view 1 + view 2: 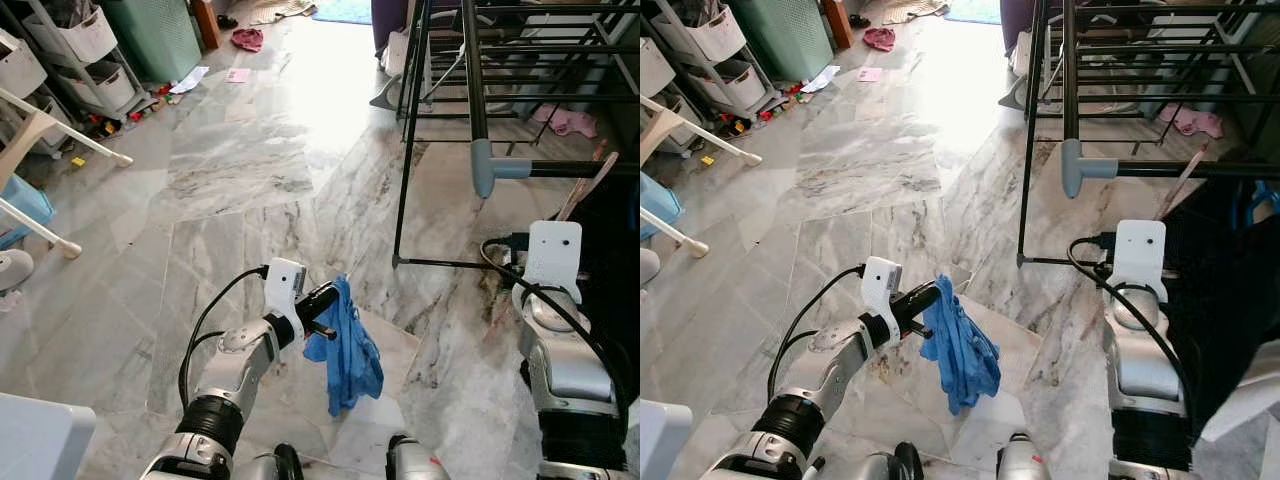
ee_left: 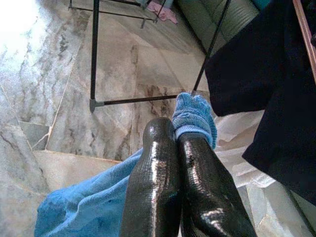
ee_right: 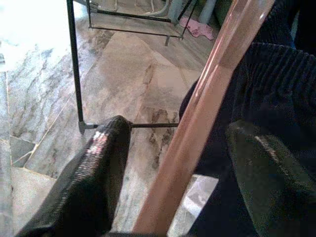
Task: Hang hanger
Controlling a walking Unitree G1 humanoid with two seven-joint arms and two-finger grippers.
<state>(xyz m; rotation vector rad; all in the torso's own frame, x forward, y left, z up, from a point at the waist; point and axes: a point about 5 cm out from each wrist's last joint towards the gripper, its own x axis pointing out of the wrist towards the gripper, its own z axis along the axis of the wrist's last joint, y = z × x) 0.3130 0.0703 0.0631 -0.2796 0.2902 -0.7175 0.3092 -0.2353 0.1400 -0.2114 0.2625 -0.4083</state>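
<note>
From the head cameras, the left tool [image 1: 325, 303] is held out over the marble floor [image 1: 230, 170] with its two black fingers pressed together on a blue cloth [image 1: 350, 350], which hangs limp below them, clear of the floor. A black drying rack [image 1: 470, 100] stands ahead on the right, one grey-capped rail end [image 1: 483, 165] pointing down toward the robot. The right arm [image 1: 555, 330] reaches forward beside the rack's foot, and a pale wooden hanger [image 1: 588, 188] rises at a slant just past its wrist, against dark clothing [image 1: 1225, 280] at the right edge. White storage shelves [image 1: 70, 50] and scattered small items line the far left wall. In the left wrist view, the fingers [image 2: 153, 192] are clamped shut on the cloth [image 2: 195, 116]; a fold sticks out past the tips and the rest spreads beneath. The rack's thin black legs [image 2: 95, 49] cross the floor beyond, with dark fabric to one side. In the right wrist view, the right tool [image 3: 190, 143] has its fingers spread wide apart, and the hanger's wooden bar [image 3: 202, 118] runs through the gap between them, touching neither tip as far as can be seen, with dark ribbed cloth [image 3: 276, 89] draped behind it.
</note>
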